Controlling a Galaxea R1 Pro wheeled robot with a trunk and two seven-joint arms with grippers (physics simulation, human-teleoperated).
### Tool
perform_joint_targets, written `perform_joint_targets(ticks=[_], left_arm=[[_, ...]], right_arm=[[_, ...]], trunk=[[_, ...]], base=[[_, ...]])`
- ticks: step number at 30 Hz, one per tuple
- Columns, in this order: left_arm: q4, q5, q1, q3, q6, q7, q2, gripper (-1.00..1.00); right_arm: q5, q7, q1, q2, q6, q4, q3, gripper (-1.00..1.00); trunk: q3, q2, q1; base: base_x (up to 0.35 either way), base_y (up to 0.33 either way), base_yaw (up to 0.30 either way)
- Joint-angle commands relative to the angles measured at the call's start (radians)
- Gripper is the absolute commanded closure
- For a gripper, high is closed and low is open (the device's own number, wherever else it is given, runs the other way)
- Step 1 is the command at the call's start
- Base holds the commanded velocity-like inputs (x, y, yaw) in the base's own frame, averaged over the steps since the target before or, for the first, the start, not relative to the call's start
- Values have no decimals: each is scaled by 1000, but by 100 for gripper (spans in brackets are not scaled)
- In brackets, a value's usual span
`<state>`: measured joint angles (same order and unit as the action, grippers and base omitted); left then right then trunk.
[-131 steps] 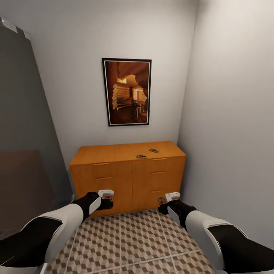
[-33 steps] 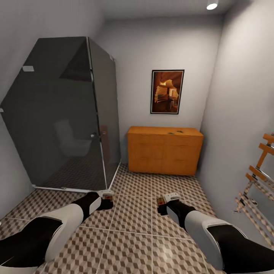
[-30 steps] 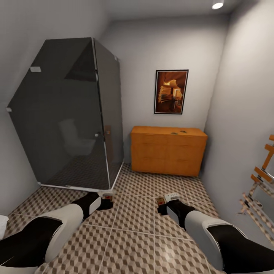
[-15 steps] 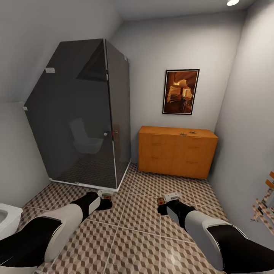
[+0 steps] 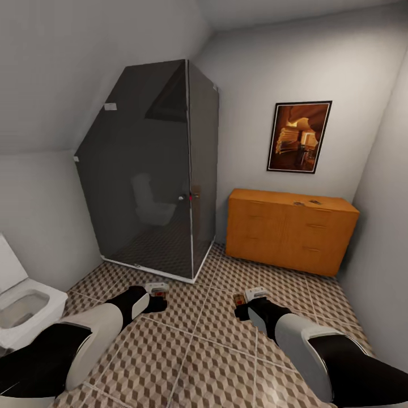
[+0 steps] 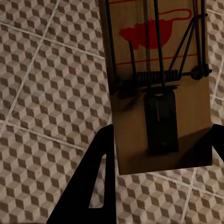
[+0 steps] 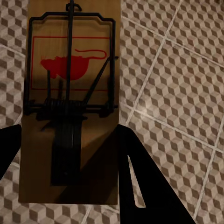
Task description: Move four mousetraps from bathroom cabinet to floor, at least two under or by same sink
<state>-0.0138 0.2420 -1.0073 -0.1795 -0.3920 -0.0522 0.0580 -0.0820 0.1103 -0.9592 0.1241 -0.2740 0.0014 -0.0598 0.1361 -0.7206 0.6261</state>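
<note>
Each gripper holds a tan wooden mousetrap with dark wire and a red mouse mark. In the left wrist view my left gripper (image 6: pixel 161 135) is shut on one mousetrap (image 6: pixel 158 70) above the cube-patterned bathroom floor (image 6: pixel 51 93). My right gripper (image 7: pixel 67 140) is shut on another mousetrap (image 7: pixel 70 84). The head view has my left gripper (image 5: pixel 157 292) and right gripper (image 5: pixel 249 297) well above the floor (image 5: pixel 209 334). Two more mousetraps (image 5: pixel 298 203) (image 5: pixel 315 202) lie on the orange-brown cabinet (image 5: pixel 289 229) at the far wall. The sink is out of view.
A dark glass shower enclosure (image 5: pixel 158 170) stands in the far left corner. A white toilet (image 5: pixel 22 306) sits at the left edge. A framed picture (image 5: pixel 299 136) hangs above the cabinet. Open tiled floor lies between me and the cabinet.
The camera has backed away from the cabinet and turned left, so the cabinet slides right and the toilet comes into view. Both grippers keep the same pose.
</note>
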Motion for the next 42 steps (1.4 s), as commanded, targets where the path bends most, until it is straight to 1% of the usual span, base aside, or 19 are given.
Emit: perform_joint_targets(ticks=[1, 4, 10, 13, 33, 37, 42], left_arm=[[-2, 8, -1, -8, -5, -7, 0, 100], [-2, 8, -1, -8, -5, -5, 0, 100], [-2, 9, -1, -8, -5, -4, 0, 100], [-2, 10, -1, -8, -5, -5, 0, 100], [-2, 11, -1, -8, -5, -10, 0, 100], [-2, 10, -1, -8, -2, -10, 0, 100], [-1, 11, -1, -8, 9, -8, -7, 100]], right_arm=[[-5, 2, -1, 0, -5, 0, -5, 100], [-5, 2, -1, 0, -5, 0, -5, 100], [-5, 2, -1, 0, -5, 0, -5, 100], [-5, 2, -1, 0, -5, 0, -5, 100], [-5, 3, -1, 0, -5, 0, -5, 100], [-5, 14, -1, 1, -5, 0, -6, 100], [-5, 22, -1, 2, -5, 0, -6, 100]], trunk=[[2, -1, 0], [2, -1, 0], [2, -1, 0], [2, -1, 0], [2, -1, 0], [2, -1, 0], [2, -1, 0]], base=[[0, 0, 274], [0, 0, 213], [0, 0, 44], [0, 0, 172], [0, 0, 262], [0, 0, 269], [0, 0, 269]])
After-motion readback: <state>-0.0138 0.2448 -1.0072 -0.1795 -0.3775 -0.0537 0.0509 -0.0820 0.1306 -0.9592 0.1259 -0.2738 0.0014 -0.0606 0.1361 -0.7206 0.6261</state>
